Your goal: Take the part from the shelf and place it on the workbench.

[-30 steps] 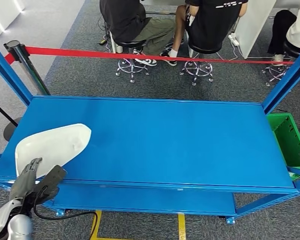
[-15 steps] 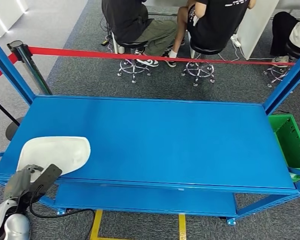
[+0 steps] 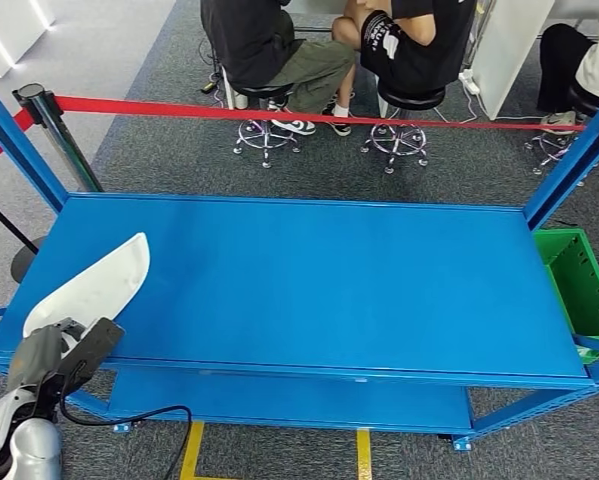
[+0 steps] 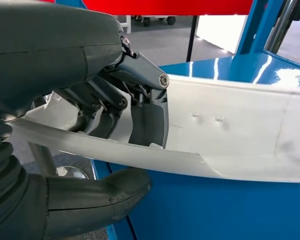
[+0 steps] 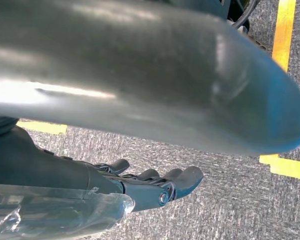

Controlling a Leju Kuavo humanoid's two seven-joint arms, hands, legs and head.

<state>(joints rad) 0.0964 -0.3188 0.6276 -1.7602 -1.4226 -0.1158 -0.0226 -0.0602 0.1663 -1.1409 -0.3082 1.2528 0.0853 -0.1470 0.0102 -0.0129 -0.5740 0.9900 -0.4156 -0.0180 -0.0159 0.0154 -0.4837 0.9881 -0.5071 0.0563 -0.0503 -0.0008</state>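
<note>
One white part (image 3: 92, 290), one shelf (image 3: 341, 280)

- No text, label, brand, number or sign could be read.
- A white print stood on the black shorts (image 3: 377, 37) of a seated person beyond the red barrier tape (image 3: 281, 113), too small and blurred to make out.

glossy blue metal shelf deck (image 3: 341, 280); plain white curved plastic part (image 3: 92, 290); dark grey robot left hand (image 3: 51, 355); red barrier tape (image 3: 319, 117); speckled grey carpet floor (image 3: 175, 150) with yellow floor lines (image 3: 364, 452); green perforated bin (image 3: 583, 285).
</note>
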